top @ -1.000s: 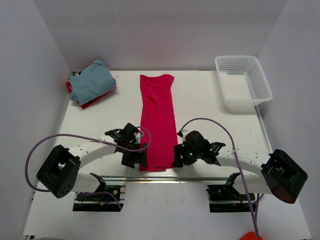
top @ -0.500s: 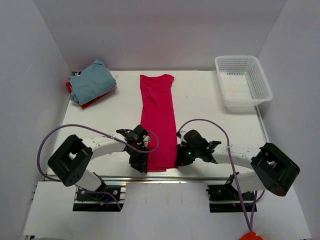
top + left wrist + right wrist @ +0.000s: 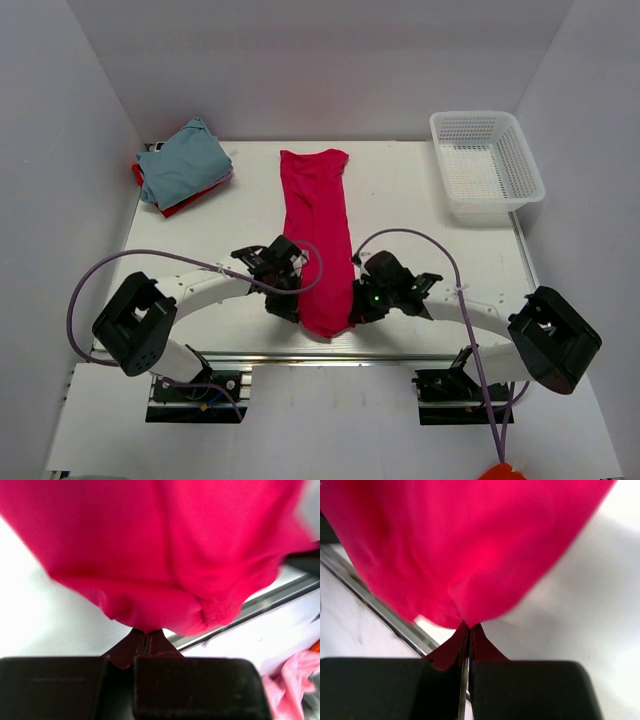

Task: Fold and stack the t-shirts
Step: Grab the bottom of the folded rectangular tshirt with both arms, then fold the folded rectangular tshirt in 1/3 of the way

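The magenta-pink t-shirt (image 3: 318,230) is soft, matt knit cloth with a stitched hem. The blue-grey t-shirt (image 3: 183,165) and the red t-shirt (image 3: 178,209) look like the same matt cloth, loosely creased. The tabletop (image 3: 420,235) is smooth, matt white. The basket (image 3: 470,207) is white plastic mesh with a faint sheen. The left pincer (image 3: 145,633) and right pincer (image 3: 469,628) have dark, matt, hard fingers. The rail (image 3: 320,353) looks like dull grey metal.
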`<state>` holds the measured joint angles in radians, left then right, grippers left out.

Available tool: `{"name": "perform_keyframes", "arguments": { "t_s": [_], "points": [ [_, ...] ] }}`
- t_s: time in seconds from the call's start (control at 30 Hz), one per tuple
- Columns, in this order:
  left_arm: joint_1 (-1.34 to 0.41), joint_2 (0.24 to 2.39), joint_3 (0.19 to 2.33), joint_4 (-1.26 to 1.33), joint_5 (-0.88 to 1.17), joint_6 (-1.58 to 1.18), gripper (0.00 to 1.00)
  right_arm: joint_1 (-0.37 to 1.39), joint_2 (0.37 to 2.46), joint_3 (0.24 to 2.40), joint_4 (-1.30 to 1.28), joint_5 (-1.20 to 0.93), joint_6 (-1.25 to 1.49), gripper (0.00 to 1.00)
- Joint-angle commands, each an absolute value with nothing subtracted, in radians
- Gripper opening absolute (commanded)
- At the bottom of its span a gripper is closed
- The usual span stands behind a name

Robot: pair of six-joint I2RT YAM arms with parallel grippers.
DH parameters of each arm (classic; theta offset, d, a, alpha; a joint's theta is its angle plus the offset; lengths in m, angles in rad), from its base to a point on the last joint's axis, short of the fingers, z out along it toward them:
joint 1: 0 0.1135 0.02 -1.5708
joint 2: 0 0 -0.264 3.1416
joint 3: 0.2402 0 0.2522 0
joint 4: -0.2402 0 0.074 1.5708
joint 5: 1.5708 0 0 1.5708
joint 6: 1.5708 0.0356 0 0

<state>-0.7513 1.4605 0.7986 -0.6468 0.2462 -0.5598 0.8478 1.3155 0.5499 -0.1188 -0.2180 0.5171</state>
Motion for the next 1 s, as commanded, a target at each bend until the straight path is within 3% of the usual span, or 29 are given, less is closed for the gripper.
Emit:
{"name": "perform_keyframes", "arguments": {
  "t_s": [0.0,0.17,0.5,0.97],
  "points": [
    [-0.741,1.445,0.894,-0.581,0.175,-0.552,0.00,0.822,1.363,0.681,-0.135,-0.123,0.531,0.00],
    [-0.669,1.508,1.046,-0.612,0.065,-0.600,0.00,0.758,1.434,0.799,-0.172,-0.074,0.529,0.00],
    [-0.503,1.631,1.238,-0.555,0.064,-0.580,0.00,0.657,1.621,1.143,-0.316,-0.005,0.462,0.00],
    [-0.381,1.839,1.491,-0.509,0.187,-0.485,0.00,0.540,1.819,1.432,-0.345,-0.054,0.407,0.00]
  ]
}}
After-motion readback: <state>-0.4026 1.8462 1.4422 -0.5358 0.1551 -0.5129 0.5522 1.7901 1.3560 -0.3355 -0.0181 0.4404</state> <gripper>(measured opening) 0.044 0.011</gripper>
